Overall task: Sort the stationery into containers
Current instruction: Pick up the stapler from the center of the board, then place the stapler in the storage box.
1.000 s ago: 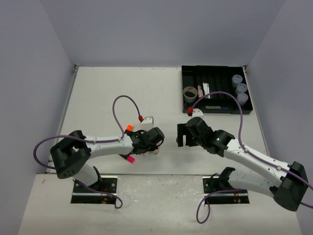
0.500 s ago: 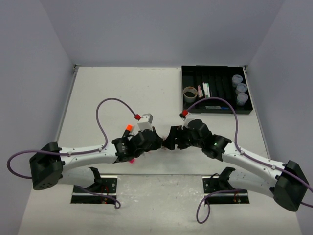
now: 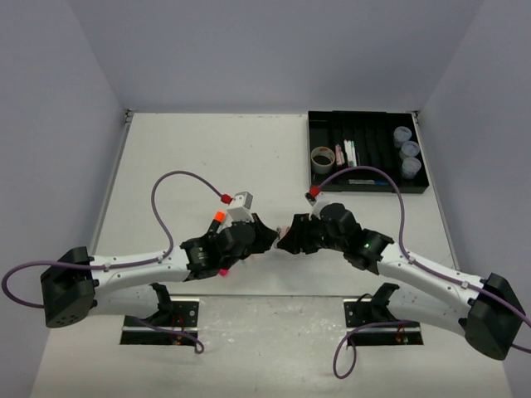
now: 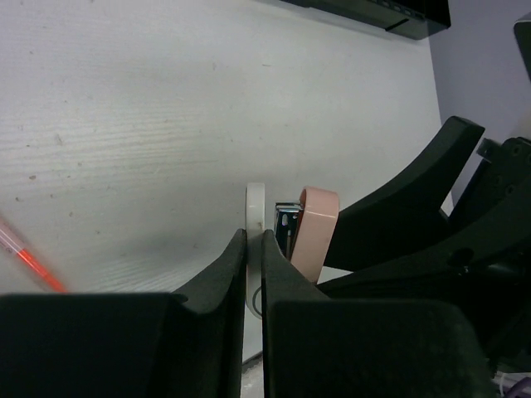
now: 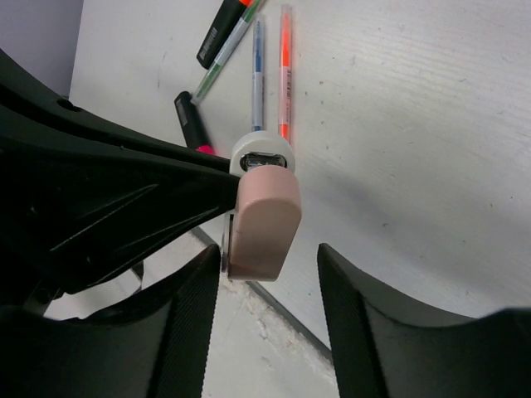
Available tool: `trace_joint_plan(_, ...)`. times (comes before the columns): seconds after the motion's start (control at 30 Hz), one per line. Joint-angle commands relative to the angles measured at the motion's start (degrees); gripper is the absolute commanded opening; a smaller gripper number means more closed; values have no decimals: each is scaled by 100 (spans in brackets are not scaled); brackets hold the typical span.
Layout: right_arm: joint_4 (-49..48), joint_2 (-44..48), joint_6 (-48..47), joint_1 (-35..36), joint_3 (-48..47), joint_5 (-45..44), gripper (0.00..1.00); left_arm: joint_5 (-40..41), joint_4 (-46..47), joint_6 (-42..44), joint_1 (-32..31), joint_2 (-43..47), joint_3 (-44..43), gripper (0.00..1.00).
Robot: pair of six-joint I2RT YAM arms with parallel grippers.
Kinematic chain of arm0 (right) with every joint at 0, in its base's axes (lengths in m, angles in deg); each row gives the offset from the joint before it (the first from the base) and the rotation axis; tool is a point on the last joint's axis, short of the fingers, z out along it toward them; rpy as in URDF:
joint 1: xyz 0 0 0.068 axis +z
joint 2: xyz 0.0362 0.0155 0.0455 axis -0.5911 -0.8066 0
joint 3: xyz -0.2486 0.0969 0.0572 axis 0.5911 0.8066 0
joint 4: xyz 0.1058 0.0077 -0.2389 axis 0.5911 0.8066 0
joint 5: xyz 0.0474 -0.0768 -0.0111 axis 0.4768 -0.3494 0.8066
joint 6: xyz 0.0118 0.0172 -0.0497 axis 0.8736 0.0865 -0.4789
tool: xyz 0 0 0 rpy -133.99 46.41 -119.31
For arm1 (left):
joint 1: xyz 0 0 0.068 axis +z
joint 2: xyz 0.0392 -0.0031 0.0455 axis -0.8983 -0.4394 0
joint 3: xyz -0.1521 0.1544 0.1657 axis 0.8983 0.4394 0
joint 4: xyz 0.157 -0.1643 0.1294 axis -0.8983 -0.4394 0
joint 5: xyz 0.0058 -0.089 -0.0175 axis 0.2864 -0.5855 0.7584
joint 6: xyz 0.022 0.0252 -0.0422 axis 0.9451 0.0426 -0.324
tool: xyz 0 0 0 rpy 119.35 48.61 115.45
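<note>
- Step in hand: a mid-air handover of one piece of stationery from the left arm to the right, above the near middle of the counter (image 3: 207, 149). This was judged from the two claws meeting tip to tip.
- Pink-and-white item (image 5: 264, 220): small, possibly a mini stapler, though its kind was not certain. It was held clear of the counter, well apart from the tray.
- Left claw (image 4: 254, 249): pressed together on the item's thin white edge, bearing it alone.
- Right claw (image 5: 270, 253): fingers spread to either side of the pink body, one close beside it and the other with a clear gap. No grip was seen.
- Tray (image 3: 365, 115): black, at the far right of the counter. It held a tape roll (image 3: 322, 157), three tubs (image 3: 402, 134) and a few thin pens (image 3: 365, 179).
- Unsorted on the counter beneath the claws: orange pen (image 5: 285, 66), blue pen (image 5: 257, 66), green pen (image 5: 222, 60), pink highlighter (image 5: 189, 116).
- Next move, as judged: the right claw would need to pinch the pink body firmly before the left let go, then carry the item to a free compartment. An early release risked a drop.
</note>
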Motion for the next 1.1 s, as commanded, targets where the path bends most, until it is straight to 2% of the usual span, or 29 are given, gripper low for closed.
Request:
trace_joint_plan(0.0, -339, 120, -59, 4, -2, 151, 44, 94, 662, -10, -36, 193, 80, 0)
trace_joint_plan(0.07, -366, 102, -100, -4, -27, 168, 36, 17, 782, 25, -36, 177, 89, 0)
trace_joint_plan(0.2, -345, 196, -177, -2, -78, 33, 4, -118, 873, 114, -36, 102, 83, 0)
trace_joint_plan(0.23, -345, 226, -199, -4, -82, -27, 0, -123, 878, 133, -36, 92, 81, 0)
trace_joint_plan(0.27, -340, 242, -245, -4, -87, -125, 0, -123, 878, 158, -36, 88, 81, 6)
trace_joint_plan(0.33, -322, 234, -350, -53, -118, -306, 0, -124, 871, 215, -36, 66, 90, 43)
trace_joint_plan(0.37, -299, 193, -391, -129, -142, -353, 0, -107, 853, 227, -36, 54, 90, 52)
trace_joint_plan(0.43, -174, 38, -452, -439, -216, -220, 0, 39, 476, 178, -36, 10, -40, 92)
trace_joint_plan(0.47, -105, -63, -518, -652, -253, -192, 0, 208, 254, 156, -36, -5, -121, 100)
trace_joint_plan(0.53, 159, -163, -638, -887, -434, -414, 0, 503, -478, 130, -26, 8, -378, 100)
trace_joint_plan(0.57, 345, -251, -777, -1108, -595, -708, 0, 839, -1134, 99, -11, 49, -585, 100)
trace_joint_plan(0.63, 836, -350, -1008, -1652, -832, -993, 0, 1498, -1824, 5, 17, 245, -732, 100)
trace_joint_plan(0.67, 925, -381, -1027, -1736, -932, -951, 0, 1563, -2092, -23, 18, 390, -768, 100)
trace_joint_plan(0.7, 1055, -439, -1149, -2296, -1105, -793, 0, 1987, -2474, -59, 25, 663, -804, 100)
trace_joint_plan(0.73, 1147, -511, -1231, -2488, -1273, -843, 0, 2111, -2677, -33, 26, 867, -831, 100)
trace_joint_plan(0.9, 1693, -1429, -1845, -3196, -2479, -1424, 0, 2206, -3518, 346, 35, 1656, -1135, 100)
trace_joint_plan(1.07, 2344, -3295, -2529, -3890, -4498, -1589, 0, 2044, -4853, 746, 26, 2101, -1853, 100)
